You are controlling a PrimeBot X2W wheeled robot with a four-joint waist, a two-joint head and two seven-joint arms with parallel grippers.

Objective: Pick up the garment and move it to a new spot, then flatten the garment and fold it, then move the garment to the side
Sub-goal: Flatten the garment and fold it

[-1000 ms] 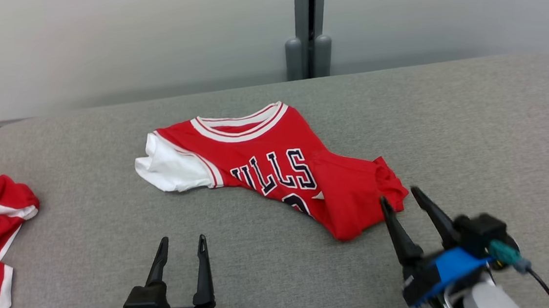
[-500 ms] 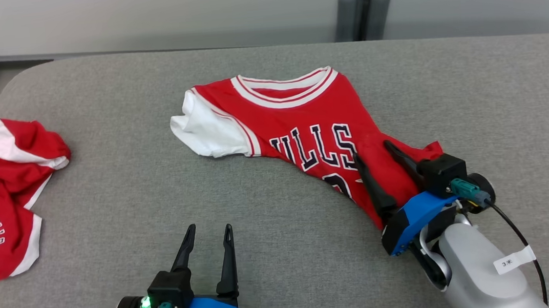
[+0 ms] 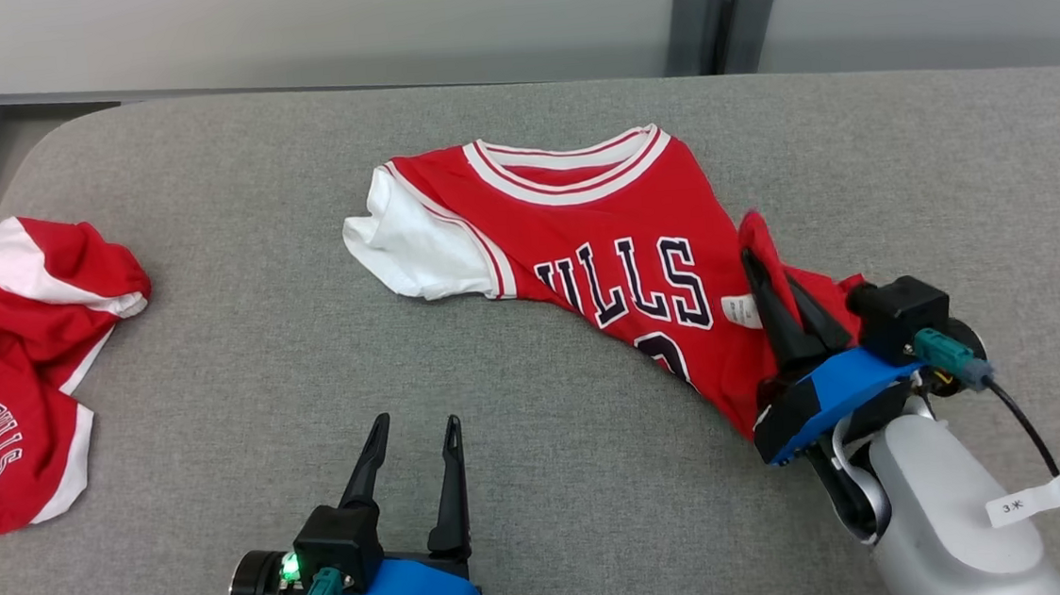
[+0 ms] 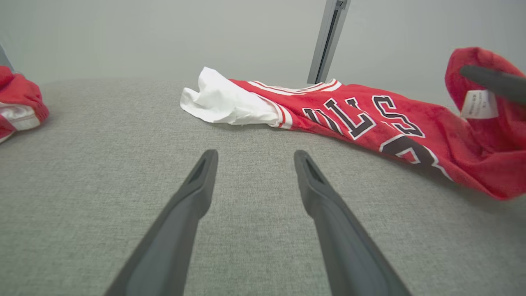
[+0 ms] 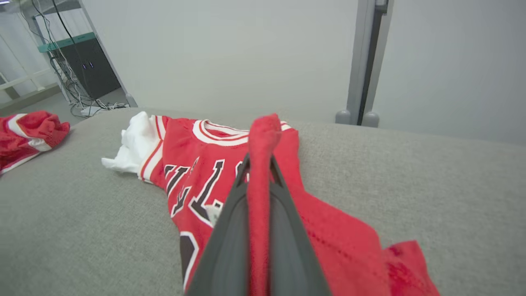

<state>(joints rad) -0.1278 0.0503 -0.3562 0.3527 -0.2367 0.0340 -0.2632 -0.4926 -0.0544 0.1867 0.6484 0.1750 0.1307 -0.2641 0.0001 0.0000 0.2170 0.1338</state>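
Spare jersey (image 3: 14, 357): crumpled at the table's (image 3: 548, 523) left edge.
Left hand (image 3: 414, 425): fingers spread wide, holding nothing, low over the table.
Garment (image 3: 600, 226): red jersey mid-table, collar on the far side.
Right hand (image 3: 767, 269): pinched tight on a raised fold at its right end.

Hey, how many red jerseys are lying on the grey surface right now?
2. The centre jersey lies in the middle of the grey surface, a fold pinched in the right gripper. The crumpled jersey sits at its left edge, partly out of frame.
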